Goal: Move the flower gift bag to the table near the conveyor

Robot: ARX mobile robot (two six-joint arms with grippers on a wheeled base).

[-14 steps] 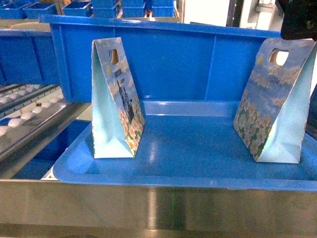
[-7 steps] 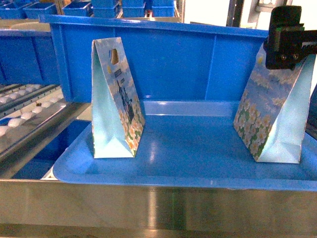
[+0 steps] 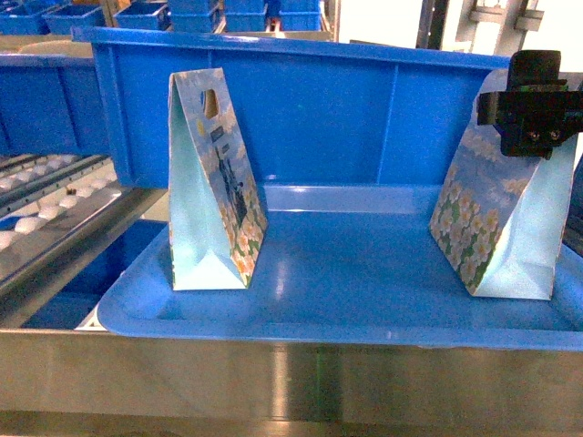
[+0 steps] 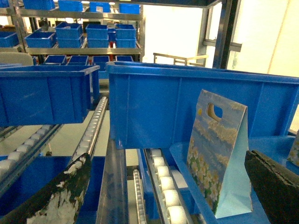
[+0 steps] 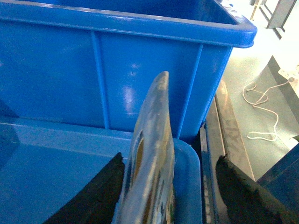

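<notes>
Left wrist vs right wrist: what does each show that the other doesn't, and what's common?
Left wrist only: the left flower bag standing upright on the blue tray, the conveyor rollers beside it, and shelves of blue bins behind.

Right wrist only: the right flower bag seen edge-on between the right gripper fingers, which stand apart on either side, plus a white cord on the floor.

Both: the big blue bin behind the tray.

Steel shelving (image 4: 70, 16) stacked with blue bins (image 4: 70, 32) is seen at the rear. Bright daylight is admitted through tall windows (image 4: 170, 28) behind dark steel posts (image 4: 224, 32). A pale floor (image 5: 252, 93) with a loose white cable (image 5: 261, 112) is noted.
</notes>
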